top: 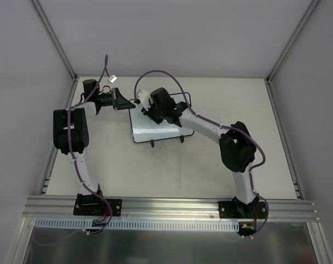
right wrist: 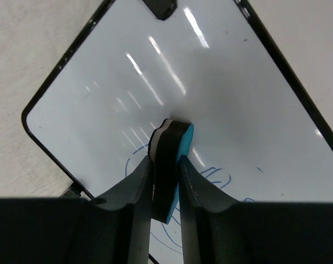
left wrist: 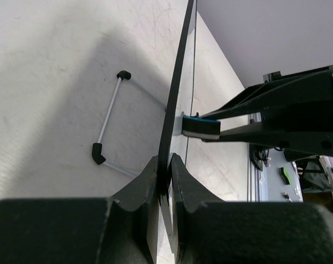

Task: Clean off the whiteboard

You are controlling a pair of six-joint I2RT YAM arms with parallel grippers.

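Left gripper (left wrist: 164,168) pinches the thin black-framed whiteboard (left wrist: 176,77); right gripper (right wrist: 166,160) clamps a blue eraser (right wrist: 184,144) against its glossy face.

- This is a robot lab test cell. Plain white wall panels (top: 172,33) close in the far, left and right sides, held by bare aluminium posts (top: 54,38).
- A white table (top: 172,170), scuffed and smudged grey, forms the work surface.
- At the near edge an aluminium rail (top: 172,208) carries the bolted left arm base (top: 96,206) and right arm base (top: 240,209).
- Purple cables (top: 155,71) run exposed along the arms.
- A slotted white cable duct (top: 172,224) lies just nearer than the rail.
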